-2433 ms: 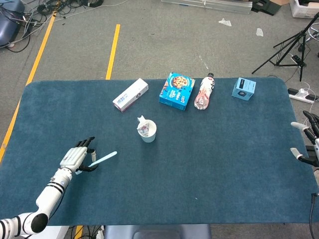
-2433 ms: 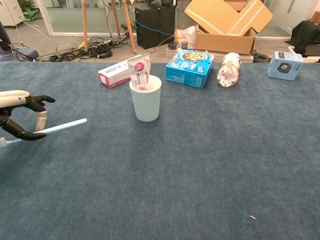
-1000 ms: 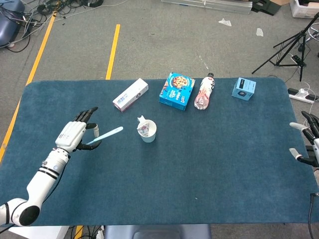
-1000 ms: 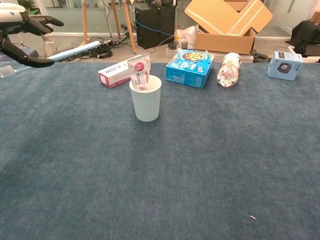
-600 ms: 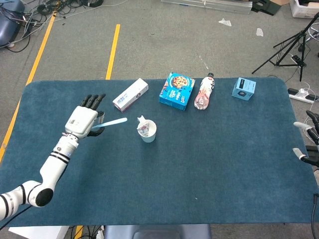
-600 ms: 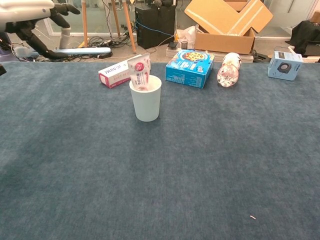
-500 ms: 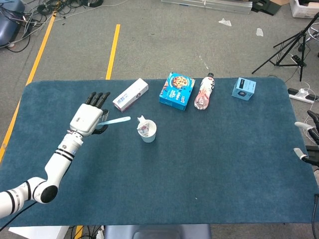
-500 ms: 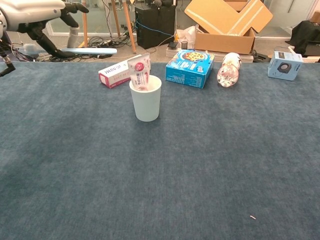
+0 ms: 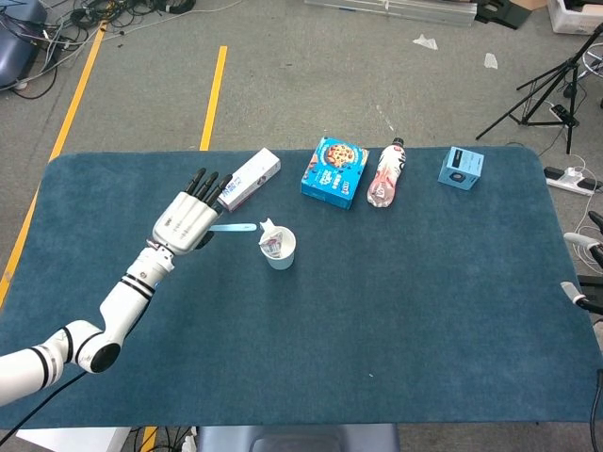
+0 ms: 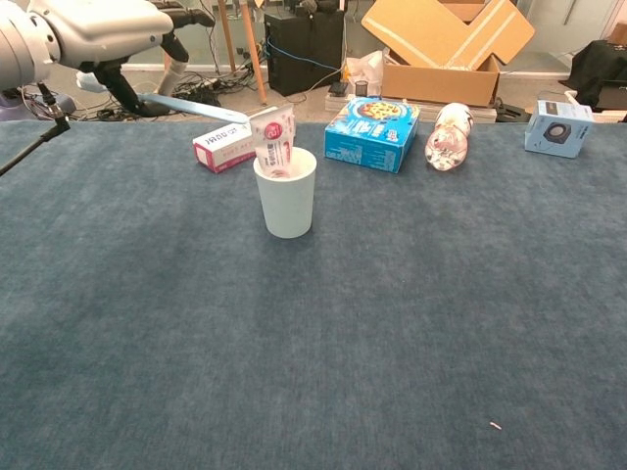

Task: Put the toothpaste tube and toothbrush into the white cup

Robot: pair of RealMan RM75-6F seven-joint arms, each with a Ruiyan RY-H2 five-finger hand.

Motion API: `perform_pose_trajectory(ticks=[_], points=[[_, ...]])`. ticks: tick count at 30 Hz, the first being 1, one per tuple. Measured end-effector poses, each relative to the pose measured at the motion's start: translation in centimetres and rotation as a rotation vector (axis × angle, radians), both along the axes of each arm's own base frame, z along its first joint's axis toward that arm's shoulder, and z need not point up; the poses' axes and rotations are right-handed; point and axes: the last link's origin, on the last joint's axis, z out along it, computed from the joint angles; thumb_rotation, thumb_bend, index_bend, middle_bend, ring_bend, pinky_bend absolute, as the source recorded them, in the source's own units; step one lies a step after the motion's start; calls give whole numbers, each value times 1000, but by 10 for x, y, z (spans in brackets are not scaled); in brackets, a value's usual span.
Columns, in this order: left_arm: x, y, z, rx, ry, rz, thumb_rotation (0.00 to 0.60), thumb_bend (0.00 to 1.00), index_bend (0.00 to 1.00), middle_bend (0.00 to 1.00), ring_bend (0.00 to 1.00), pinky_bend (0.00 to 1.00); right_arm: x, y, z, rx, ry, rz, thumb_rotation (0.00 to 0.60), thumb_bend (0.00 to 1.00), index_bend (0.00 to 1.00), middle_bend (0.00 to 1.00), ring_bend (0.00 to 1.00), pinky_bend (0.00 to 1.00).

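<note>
Blue cloth covers the table (image 9: 424, 311), where the left hand (image 9: 186, 222) pinches the light, stiff toothbrush (image 10: 196, 108) by its head end, handle tip nearing the white cup (image 10: 285, 193) toward the far edge.

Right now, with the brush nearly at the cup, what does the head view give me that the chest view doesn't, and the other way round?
Only the head view shows the left arm's whole reach, the right hand at the table edge and the gap over the cloth between brush tip and cup.

Only the chest view shows the toothbrush's height above the white cup's rim and the toothpaste tube standing inside.

Both show the left hand holding the toothbrush left of the cup.
</note>
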Motion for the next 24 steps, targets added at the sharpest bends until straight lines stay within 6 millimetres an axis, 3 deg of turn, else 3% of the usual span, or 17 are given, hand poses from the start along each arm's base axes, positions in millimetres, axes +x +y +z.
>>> perform_pose_trajectory(ticks=[13, 24], points=[[31, -2, -14, 13, 112, -171, 600, 386, 581, 18, 0, 0, -2, -1, -3, 7, -8, 0, 600, 197, 262, 0, 0, 127], [44, 3, -28, 33, 212, -250, 600, 387, 581, 18, 0, 0, -8, 1, -2, 7, -18, -9, 600, 197, 263, 0, 0, 127]])
